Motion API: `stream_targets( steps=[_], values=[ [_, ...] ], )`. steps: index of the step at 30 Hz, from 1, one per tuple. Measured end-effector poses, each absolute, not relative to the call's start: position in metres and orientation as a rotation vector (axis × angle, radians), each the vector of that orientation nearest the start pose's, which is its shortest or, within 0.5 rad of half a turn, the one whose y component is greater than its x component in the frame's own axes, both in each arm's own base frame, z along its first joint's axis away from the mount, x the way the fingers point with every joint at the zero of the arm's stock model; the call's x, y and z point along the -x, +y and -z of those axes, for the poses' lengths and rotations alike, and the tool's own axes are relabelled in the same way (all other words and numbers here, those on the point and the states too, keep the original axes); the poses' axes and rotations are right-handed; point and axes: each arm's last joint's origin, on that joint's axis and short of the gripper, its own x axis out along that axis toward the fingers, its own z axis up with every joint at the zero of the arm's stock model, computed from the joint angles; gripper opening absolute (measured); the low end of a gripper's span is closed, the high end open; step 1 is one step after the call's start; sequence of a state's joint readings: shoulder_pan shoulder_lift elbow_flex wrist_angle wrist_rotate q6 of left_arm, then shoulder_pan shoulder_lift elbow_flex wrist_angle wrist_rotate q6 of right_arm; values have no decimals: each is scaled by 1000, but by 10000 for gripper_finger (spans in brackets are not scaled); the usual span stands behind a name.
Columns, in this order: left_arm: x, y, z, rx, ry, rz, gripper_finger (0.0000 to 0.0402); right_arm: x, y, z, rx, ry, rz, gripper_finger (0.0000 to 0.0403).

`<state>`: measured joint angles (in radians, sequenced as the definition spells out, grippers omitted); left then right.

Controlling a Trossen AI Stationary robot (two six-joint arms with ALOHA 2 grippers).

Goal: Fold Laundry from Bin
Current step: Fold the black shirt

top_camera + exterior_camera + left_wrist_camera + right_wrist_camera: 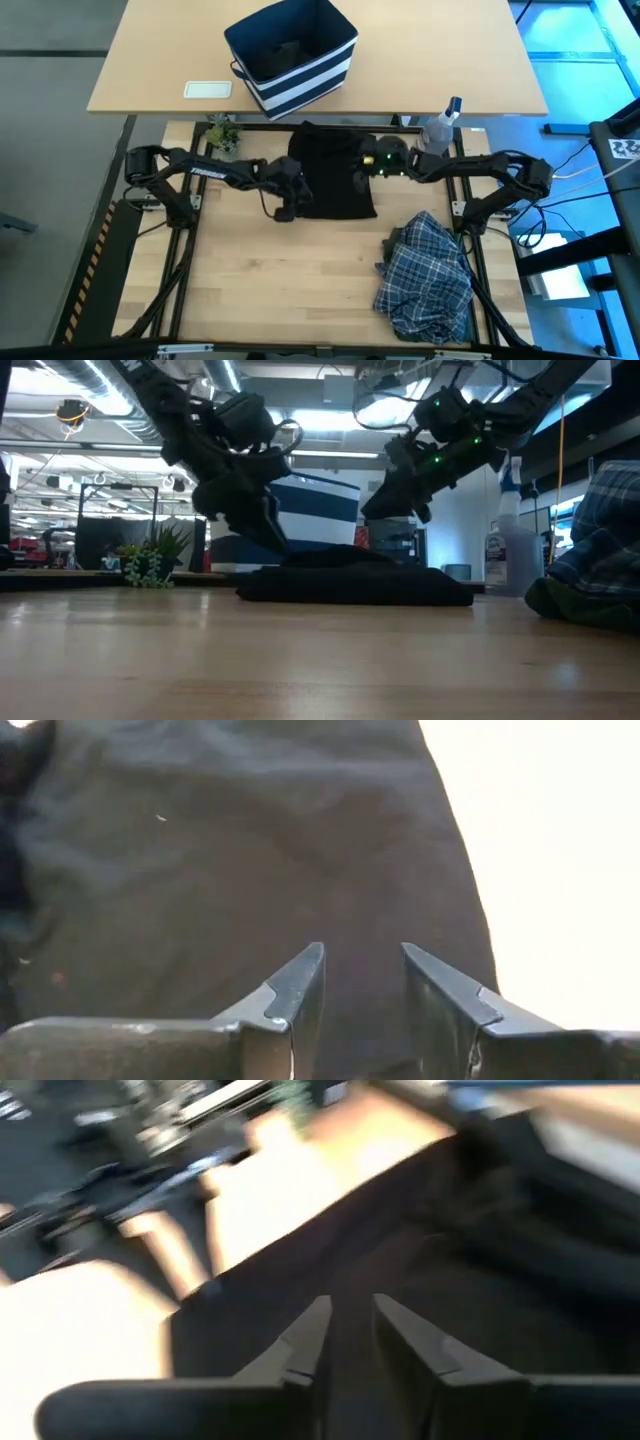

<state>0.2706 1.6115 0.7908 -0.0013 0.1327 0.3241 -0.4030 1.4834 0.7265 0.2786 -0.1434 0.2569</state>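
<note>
A black garment (332, 172) lies flat on the wooden table as a folded rectangle; in the low view it is a low dark slab (355, 585). My left gripper (288, 208) stands open over its near left corner (362, 952), with nothing between the fingers (270, 532). My right gripper (366, 168) hangs open a narrow gap above the garment's right part (350, 1302), raised clear of it (392, 510). A blue-and-white plaid shirt (427, 278) lies crumpled at the near right. The striped navy bin (292, 55) stands on the far table.
A clear spray bottle (440, 126) stands at the far right beside my right arm. At the far left there is a small green plant (222, 133). A white flat object (208, 89) lies left of the bin. Bare wood spreads across the near left of the table (280, 290).
</note>
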Motion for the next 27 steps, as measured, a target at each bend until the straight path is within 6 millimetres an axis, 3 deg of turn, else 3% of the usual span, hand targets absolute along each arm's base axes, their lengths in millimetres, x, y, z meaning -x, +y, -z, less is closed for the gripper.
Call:
stream_targets(
  steps=[7,12,18,22,27],
  values=[
    [-286,63,-142,-52,902,-51,123,-288,-63,-193,-364,550,171,28],
    [-268,57,-129,75,926,-33,118,-276,-43,-190,-391,702,186,31],
    [-241,51,-122,210,797,-110,108,-265,-27,-195,-402,782,173,73],
    [-238,45,-125,267,633,-121,108,-258,-23,-192,-438,855,192,119],
    [-237,40,-114,255,696,-160,117,-249,-22,-185,-495,965,245,175]
  ],
)
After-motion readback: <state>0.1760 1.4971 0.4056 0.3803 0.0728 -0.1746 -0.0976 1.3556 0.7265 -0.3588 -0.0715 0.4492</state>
